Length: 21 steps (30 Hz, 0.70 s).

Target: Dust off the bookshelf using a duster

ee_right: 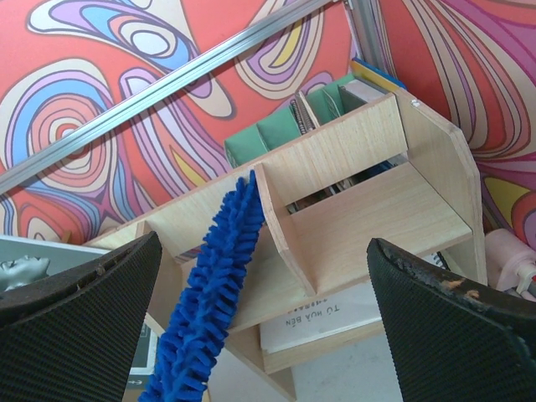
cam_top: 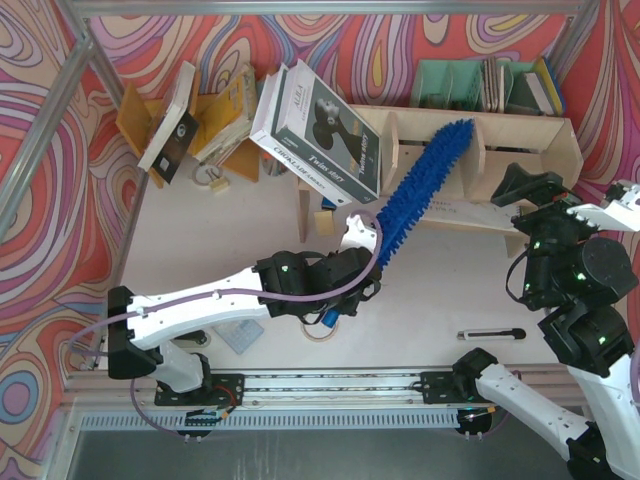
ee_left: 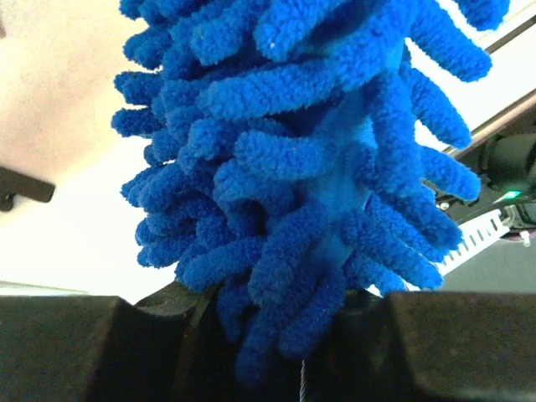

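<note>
- Duster (cam_top: 420, 185) lengthwise from 7 to 1 o'clock, tip against a bookshelf (cam_top: 520, 125) divider.
- Left gripper (ee_left: 276, 343) pinching duster's 7 o'clock end.
- Right gripper (ee_right: 264, 285) spread, empty.

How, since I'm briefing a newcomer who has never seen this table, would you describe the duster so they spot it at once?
Find the pale wooden bookshelf at the far right of the table. The duster slants from the left gripper, shut on its lower end, up to that shelf between two dividers. It alone is fluffy and bright blue; the books nearby are flat and stiff.
</note>
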Available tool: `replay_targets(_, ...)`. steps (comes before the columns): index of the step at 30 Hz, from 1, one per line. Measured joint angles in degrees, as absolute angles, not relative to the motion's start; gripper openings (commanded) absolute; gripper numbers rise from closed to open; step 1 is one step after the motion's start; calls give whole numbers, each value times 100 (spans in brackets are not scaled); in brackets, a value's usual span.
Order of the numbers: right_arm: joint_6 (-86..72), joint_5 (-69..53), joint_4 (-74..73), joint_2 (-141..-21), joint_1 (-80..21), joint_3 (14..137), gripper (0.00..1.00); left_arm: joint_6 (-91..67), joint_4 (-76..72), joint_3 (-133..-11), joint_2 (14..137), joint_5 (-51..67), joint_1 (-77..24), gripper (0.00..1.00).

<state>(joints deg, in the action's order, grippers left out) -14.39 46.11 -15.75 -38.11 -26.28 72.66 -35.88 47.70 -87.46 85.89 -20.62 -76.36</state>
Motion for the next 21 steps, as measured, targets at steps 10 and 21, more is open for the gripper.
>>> replay_targets(10,-1439,4648,-1570,-3811,-2628,7098,99,-4182,5382,-8543,8466,-2451,-7653,0)
replay_targets(21,-1439,4648,-1570,-3811,-2628,7065,99,-4689,5406,-8250,7778,-2834,-7767,0)
